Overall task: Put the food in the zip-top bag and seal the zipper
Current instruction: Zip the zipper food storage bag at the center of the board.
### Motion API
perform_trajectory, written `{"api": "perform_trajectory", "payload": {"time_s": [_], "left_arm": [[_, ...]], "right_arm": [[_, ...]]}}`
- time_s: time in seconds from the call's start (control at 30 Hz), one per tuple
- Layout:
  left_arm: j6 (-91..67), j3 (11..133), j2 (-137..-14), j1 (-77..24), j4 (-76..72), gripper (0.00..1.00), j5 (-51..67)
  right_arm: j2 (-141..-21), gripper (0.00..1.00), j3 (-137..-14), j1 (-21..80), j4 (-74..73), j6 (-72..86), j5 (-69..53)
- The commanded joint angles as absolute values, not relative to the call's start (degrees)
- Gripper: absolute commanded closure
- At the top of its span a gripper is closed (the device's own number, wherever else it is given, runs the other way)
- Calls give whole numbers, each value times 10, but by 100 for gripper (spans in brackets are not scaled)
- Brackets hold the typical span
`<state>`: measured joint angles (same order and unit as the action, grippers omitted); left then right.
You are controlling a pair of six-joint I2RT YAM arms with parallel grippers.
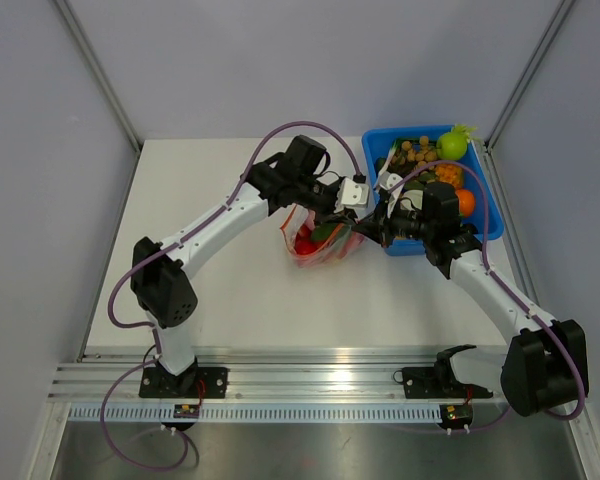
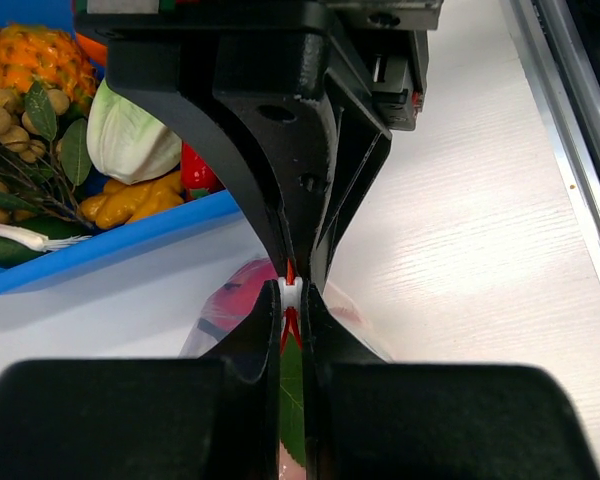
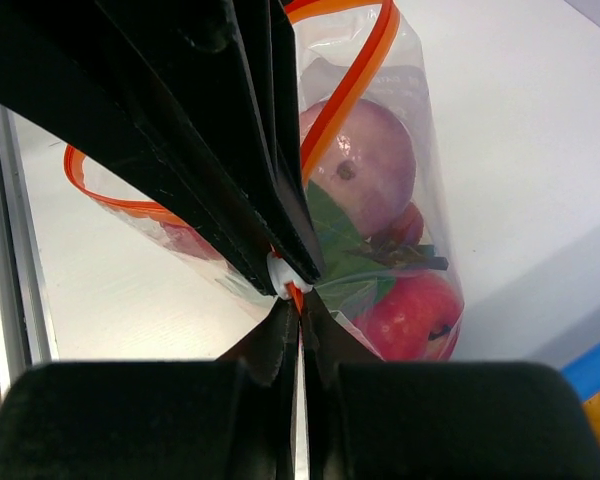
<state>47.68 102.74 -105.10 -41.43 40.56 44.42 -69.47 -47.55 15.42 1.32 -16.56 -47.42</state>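
From above, the zip-top bag (image 1: 318,245) sits mid-worktop (image 1: 220,290), just beside the blue bin (image 1: 492,222), with both arms meeting over it. Left wrist: the left end effector (image 2: 292,300) is clenched on the zipper (image 2: 290,270), with the bin's loose produce (image 2: 130,140) behind. Right wrist: the right end effector (image 3: 298,305) pinches the same strip, the opposing fingers crowding it; food (image 3: 365,170) sits inside the bag

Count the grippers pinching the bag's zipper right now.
2. The left gripper and the right gripper face each other and clamp the zipper at nearly the same spot on the zip-top bag mouth. Neither is hidden.
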Motion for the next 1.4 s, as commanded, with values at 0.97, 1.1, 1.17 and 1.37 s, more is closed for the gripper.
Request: {"api": "perform_trajectory", "payload": {"time_s": [0.97, 1.1, 1.17, 1.37], "left_arm": [[419, 967, -1009, -375, 427, 100, 403], [401, 940, -986, -367, 418, 100, 378], [397, 924, -970, -364, 418, 100, 368], [376, 885, -933, -358, 407, 100, 330]], "right_arm": [[-614, 100, -397, 154, 217, -98, -280], [-613, 100, -396, 153, 218, -98, -272], [-613, 100, -395, 154, 218, -98, -269], [-613, 100, -393, 153, 216, -101, -262]]}}
